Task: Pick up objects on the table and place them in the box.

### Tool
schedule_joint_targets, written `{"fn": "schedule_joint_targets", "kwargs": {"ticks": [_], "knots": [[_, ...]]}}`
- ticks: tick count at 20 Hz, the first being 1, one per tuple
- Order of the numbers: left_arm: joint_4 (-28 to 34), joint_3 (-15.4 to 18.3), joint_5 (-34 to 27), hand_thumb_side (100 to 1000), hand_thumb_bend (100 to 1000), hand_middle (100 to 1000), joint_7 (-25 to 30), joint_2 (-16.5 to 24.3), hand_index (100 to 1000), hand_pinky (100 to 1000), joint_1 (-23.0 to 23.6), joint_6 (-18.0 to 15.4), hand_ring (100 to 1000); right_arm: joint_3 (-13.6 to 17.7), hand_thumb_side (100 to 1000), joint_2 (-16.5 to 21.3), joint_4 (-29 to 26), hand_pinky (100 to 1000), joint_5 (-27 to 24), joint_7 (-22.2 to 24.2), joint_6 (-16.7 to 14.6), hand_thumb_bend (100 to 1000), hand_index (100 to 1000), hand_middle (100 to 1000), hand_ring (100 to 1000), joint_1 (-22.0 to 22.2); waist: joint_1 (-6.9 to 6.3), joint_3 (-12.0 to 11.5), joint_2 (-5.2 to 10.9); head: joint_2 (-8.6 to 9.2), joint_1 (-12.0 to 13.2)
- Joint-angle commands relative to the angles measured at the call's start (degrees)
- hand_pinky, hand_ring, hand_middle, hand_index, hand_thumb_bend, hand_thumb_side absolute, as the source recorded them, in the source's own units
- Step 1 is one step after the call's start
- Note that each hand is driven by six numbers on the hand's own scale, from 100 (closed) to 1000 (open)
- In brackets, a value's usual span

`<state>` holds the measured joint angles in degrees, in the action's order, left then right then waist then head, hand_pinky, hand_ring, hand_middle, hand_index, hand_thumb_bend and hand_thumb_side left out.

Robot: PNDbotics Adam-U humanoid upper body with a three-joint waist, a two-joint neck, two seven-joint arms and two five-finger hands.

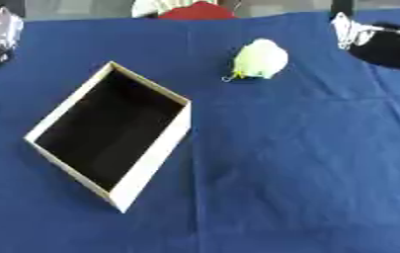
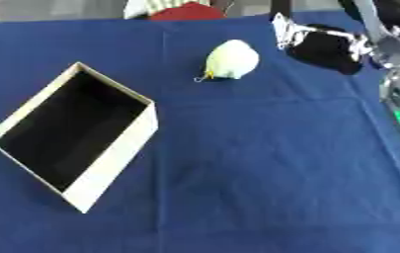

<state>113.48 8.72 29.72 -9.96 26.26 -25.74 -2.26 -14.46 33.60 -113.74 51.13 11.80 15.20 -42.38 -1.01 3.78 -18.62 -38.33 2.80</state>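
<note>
**One soft item on the cloth, box empty**

Item: one pale green toy point(image 1: 260, 59), rounded, with a small yellow ring at its lower left. It lies on the blue cloth point(image 1: 306, 163), near the box's point(image 1: 151, 160) far right corner but apart from it.

Handling, by judgement: light, soft, likely to squash; take it across the round body, not by the ring.

Count: one toy, one box, nothing visible inside it.

Right hand point(image 2: 324, 47) hangs just right of the toy, not touching; fingers wide open. Left hand point(image 1: 0, 29) at upper left corner, finger state cannot be told.
</note>
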Motion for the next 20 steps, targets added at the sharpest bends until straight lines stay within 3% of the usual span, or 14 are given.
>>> {"fn": "schedule_joint_targets", "kwargs": {"ticks": [1,11,15,20], "knots": [[1.11,0.7,0.06,540,372,625,0.06,0.98,780,512,-0.51,0.04,654,0.64,420,1.51,-0.85,934,0.39,-0.06,0.01,100,832,805,818,-0.83,-0.08,-0.04,1.27,-0.25,-0.2],[1.11,0.61,0.0,540,372,624,0.13,1.0,782,512,-0.57,0.03,653,0.32,429,1.8,-0.85,938,0.43,0.65,-0.2,100,834,811,831,-0.94,-0.11,-0.19,1.33,-0.35,-0.38],[1.11,0.53,-0.06,541,370,624,0.31,1.1,782,512,-0.42,0.1,653,-1.08,430,4.22,-0.85,949,0.58,4.84,0.1,100,834,823,867,-1.95,-0.02,-0.33,1.31,-0.64,-0.64],[1.11,0.31,-0.19,542,369,624,0.58,1.42,781,511,-0.28,0.1,652,-4.18,440,9.96,-0.85,966,0.93,12.14,1.94,100,829,837,932,-4.16,0.38,-0.44,1.38,-0.65,-0.54]]}}
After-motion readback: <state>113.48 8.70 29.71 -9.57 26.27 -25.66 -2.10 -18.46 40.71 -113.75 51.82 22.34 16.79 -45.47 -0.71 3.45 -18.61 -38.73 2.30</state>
